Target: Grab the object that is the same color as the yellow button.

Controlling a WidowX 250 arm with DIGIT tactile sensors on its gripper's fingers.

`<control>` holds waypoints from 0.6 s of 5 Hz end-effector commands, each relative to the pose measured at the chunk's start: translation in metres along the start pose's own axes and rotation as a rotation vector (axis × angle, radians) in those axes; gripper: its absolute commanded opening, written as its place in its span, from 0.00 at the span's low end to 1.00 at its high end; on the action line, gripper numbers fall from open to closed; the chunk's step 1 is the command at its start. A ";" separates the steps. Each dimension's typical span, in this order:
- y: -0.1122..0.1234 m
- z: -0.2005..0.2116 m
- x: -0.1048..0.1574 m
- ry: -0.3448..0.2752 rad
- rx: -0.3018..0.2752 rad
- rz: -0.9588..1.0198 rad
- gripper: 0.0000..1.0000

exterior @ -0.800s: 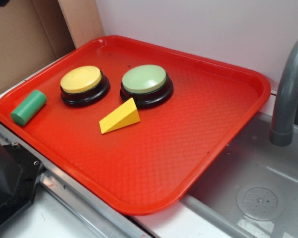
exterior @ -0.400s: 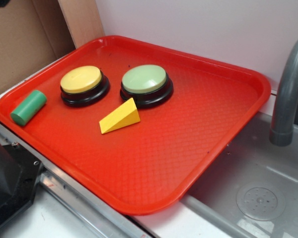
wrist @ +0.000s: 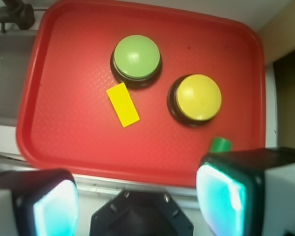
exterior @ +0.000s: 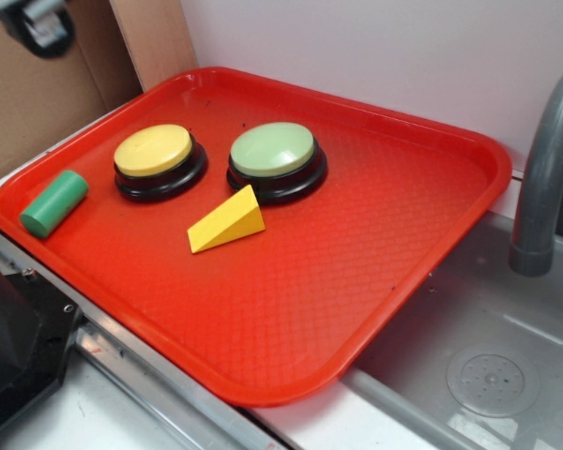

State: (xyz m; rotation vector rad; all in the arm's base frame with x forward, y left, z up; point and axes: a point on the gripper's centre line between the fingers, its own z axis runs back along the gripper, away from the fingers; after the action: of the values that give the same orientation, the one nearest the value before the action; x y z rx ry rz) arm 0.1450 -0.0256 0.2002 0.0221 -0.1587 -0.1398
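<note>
Setting: mock kitchen sink station, of the kind built for robot trials. Evidence: grey plastic sink basin point(exterior: 469, 347) with a round perforated drain point(exterior: 493, 380) moulded into its floor; grey curved faucet point(exterior: 544, 169) rising at the basin's far right edge; red cafeteria tray point(exterior: 394, 187) overlapping the basin's left side. Behind the tray, a plain pale wall point(exterior: 375, 47). To the tray's far left, bare cardboard panels point(exterior: 38, 103) serve as a makeshift backdrop, suggesting a lab mock-up, not a home.
</note>
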 end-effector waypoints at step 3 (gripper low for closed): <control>-0.014 -0.128 0.048 0.008 0.066 -0.081 1.00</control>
State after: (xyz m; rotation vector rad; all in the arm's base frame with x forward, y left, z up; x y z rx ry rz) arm 0.2013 -0.0410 0.0717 0.1005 -0.1052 -0.2132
